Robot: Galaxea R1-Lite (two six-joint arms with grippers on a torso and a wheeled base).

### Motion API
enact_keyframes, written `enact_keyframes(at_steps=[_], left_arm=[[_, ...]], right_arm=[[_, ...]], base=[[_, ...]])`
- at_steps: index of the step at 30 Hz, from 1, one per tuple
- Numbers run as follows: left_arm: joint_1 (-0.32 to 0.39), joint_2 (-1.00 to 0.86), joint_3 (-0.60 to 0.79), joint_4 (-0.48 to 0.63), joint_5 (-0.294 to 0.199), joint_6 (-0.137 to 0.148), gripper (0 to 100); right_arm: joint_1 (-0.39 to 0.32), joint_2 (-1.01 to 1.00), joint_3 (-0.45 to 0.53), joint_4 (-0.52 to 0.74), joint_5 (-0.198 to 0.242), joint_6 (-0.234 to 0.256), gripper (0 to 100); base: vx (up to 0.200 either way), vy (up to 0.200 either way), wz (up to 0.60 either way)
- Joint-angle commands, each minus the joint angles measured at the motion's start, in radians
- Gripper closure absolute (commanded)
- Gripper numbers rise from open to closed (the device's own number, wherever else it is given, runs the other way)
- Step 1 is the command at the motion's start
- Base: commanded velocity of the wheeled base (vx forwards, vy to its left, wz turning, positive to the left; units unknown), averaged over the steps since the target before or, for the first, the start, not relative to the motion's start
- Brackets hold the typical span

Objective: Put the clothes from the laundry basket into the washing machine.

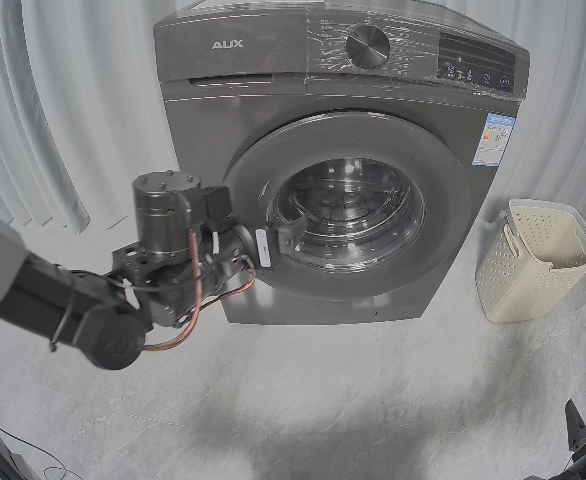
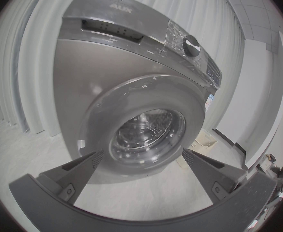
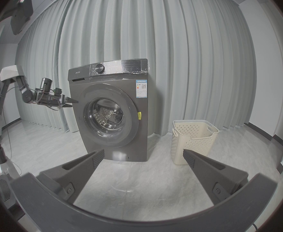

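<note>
The grey front-loading washing machine [image 1: 346, 75] stands against the curtain with its round glass door [image 1: 346, 208] closed; the steel drum shows through the glass. My left gripper [image 1: 291, 233] is open and held level just in front of the door's left rim, with nothing between its fingers; the door is framed between them in the left wrist view [image 2: 140, 152]. The cream perforated laundry basket [image 1: 539, 268] stands on the floor right of the machine, and what I see of its inside is bare wall. My right gripper [image 3: 142, 152] is open and empty, low and well back from the machine [image 3: 109, 113] and basket [image 3: 193, 139].
Pale curtains [image 1: 73, 101] hang behind and to both sides of the machine. Open marble-look floor [image 1: 339, 381] lies between me and the machine. A white wall with a dark skirting runs along the right [image 3: 270, 97].
</note>
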Motion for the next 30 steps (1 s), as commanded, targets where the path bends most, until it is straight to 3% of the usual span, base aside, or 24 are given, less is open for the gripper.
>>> enact_keyframes(at_steps=[1,3,8,11,12,15,23,30], left_arm=[[-0.055,-0.544,0.449,0.068,-0.015,0.051,0],[-0.035,-0.713,0.547,0.137,-0.036,0.070,0],[0.041,-0.972,0.644,0.247,-0.068,0.071,0],[0.122,-1.138,0.688,0.335,-0.067,0.077,0],[0.182,-1.226,0.717,0.369,-0.070,0.088,0],[0.249,-1.360,0.765,0.418,-0.071,0.103,0],[0.373,-1.598,0.825,0.533,-0.119,0.119,0],[0.444,-1.733,0.906,0.563,-0.159,0.134,0]], right_arm=[[0.000,-0.016,0.016,0.000,0.000,-0.001,0],[-0.003,-0.016,0.018,-0.005,-0.006,0.004,0],[0.001,-0.016,0.018,-0.012,-0.006,0.005,0],[0.000,-0.016,0.018,-0.011,-0.008,0.001,0],[0.000,-0.016,0.018,-0.011,-0.008,0.002,0],[0.000,-0.016,0.018,-0.009,-0.006,0.001,0],[0.000,-0.016,0.018,-0.005,0.000,-0.001,0],[0.000,-0.016,0.018,-0.009,0.002,-0.001,0]], base=[[0.000,0.000,0.00],[0.000,0.000,0.00],[0.000,0.000,0.00],[0.000,0.000,0.00],[0.000,0.000,0.00],[0.000,0.000,0.00],[0.000,0.000,0.00],[0.000,0.000,0.00]])
